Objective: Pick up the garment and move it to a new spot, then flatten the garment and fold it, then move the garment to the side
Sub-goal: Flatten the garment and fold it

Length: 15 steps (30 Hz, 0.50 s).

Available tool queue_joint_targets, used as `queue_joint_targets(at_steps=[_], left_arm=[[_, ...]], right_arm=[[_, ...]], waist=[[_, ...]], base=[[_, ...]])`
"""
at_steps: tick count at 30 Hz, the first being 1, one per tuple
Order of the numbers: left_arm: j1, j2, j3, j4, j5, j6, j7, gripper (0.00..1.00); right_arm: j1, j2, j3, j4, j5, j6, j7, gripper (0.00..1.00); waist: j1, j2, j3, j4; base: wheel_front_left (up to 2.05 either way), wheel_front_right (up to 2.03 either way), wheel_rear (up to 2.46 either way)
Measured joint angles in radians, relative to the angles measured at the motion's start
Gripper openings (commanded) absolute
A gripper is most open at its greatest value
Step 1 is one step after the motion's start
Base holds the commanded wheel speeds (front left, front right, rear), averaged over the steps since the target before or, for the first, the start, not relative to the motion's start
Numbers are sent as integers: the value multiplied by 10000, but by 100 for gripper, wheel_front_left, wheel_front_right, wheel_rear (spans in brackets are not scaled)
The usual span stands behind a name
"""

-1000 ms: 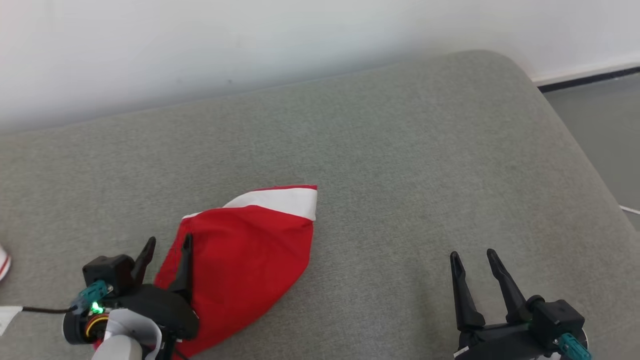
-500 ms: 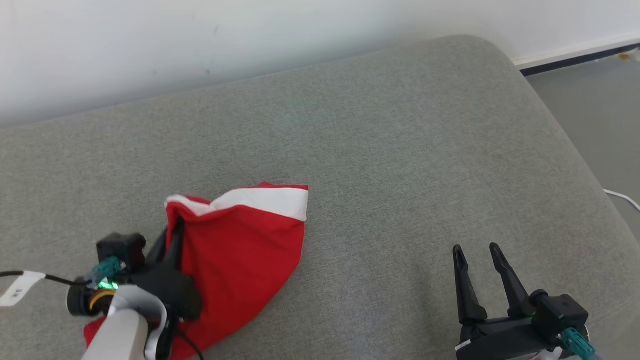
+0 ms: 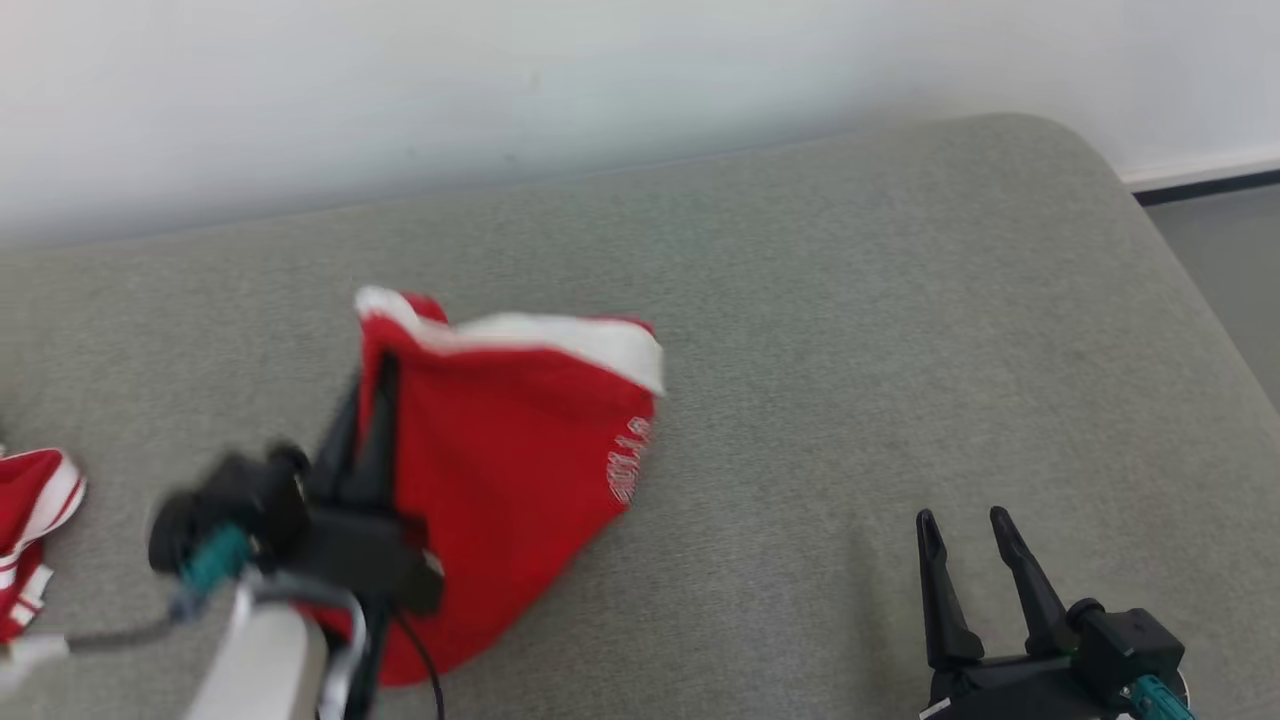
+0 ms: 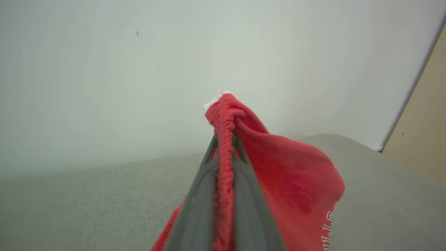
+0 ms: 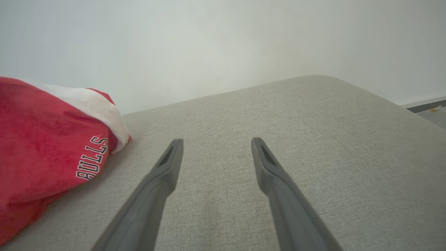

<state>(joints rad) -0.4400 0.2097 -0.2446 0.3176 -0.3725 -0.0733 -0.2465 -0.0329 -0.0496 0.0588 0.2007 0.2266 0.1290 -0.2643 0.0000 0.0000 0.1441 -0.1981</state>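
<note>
Garment hangs by its top corner from the left gripper, which is clamped on it, lower end on the cushion. It lies at 10 o'clock from the empty, spread right gripper, well apart.

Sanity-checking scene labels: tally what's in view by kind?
Cloth pieces: 2 (red garment, striped red-and-white cloth at the left edge)
Pincers: 2 (left pincer shut on the red garment, right pincer open)
Cushions: 1 (grey cushion)
Total: 5
</note>
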Motion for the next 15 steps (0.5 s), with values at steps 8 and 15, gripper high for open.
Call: queue_joint_targets(at_steps=[8, 15], left_arm=[[3522, -107, -464, -1720, -257, 362, 161, 0], [5160, -332, -401, -1831, -734, 575, 61, 0]], right_arm=[[194, 0, -134, 31, -61, 0, 0, 100], [212, -4, -84, 61, -165, 0, 0, 100]], waist=[[0, 0, -197, 726], [0, 0, -319, 1319]], base=[[0, 0, 0], [0, 0, 0]])
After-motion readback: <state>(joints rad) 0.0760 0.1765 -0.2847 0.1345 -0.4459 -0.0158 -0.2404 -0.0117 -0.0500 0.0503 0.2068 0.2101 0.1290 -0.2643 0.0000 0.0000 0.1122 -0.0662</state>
